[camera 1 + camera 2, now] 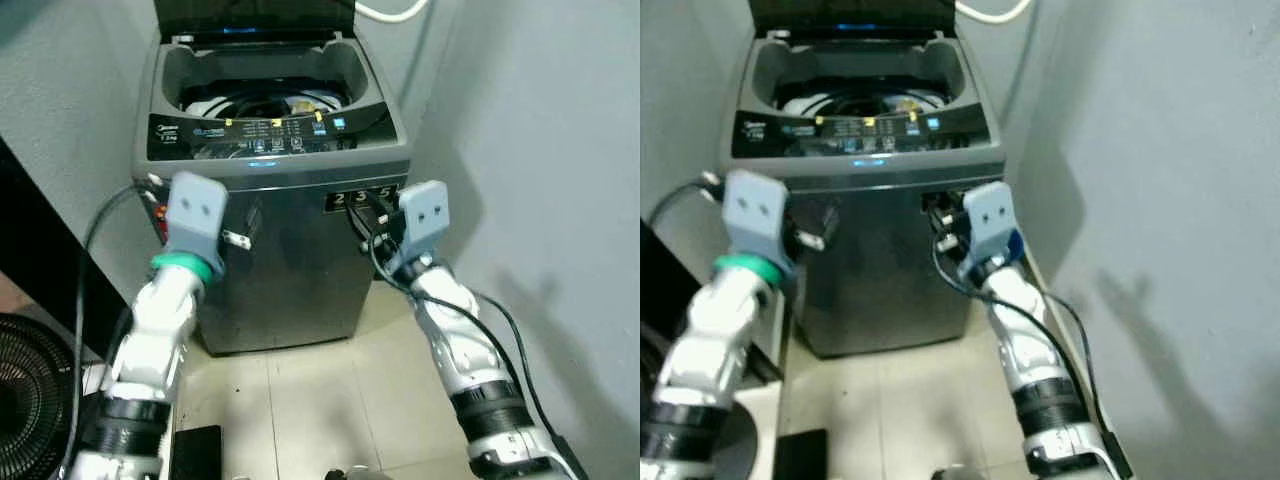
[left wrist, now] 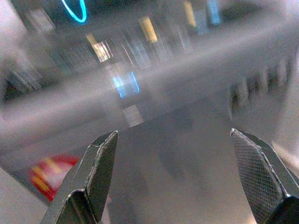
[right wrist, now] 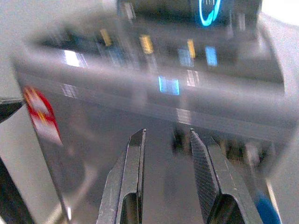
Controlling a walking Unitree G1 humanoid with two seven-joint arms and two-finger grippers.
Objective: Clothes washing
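Left eye view shows a grey top-loading washer point(image 1: 275, 200) in a narrow corner, with its lid point(image 1: 255, 18) raised. Its tub point(image 1: 262, 100) is open, and inside I can see dark curved shapes and a small yellow piece, but I cannot tell what they are. A control panel point(image 1: 270, 135) with small lit marks runs along the front rim.

Both arms are lifted in front of the washer's front wall. The left gripper point(image 2: 187, 172) is in front of the wall on its left side, below the panel, and its fingers point(image 2: 100, 172) are spread wide with nothing between them. The right gripper point(image 3: 166, 177) is on the right side of the wall, near a number sticker point(image 1: 362, 197), and its fingers point(image 3: 131, 182) stand close together with a thin gap, pinching nothing. From both grippers, the tub lies above and further away.

A black fan point(image 1: 30, 390) stands on the floor point(image 1: 330, 390), beside the left arm.
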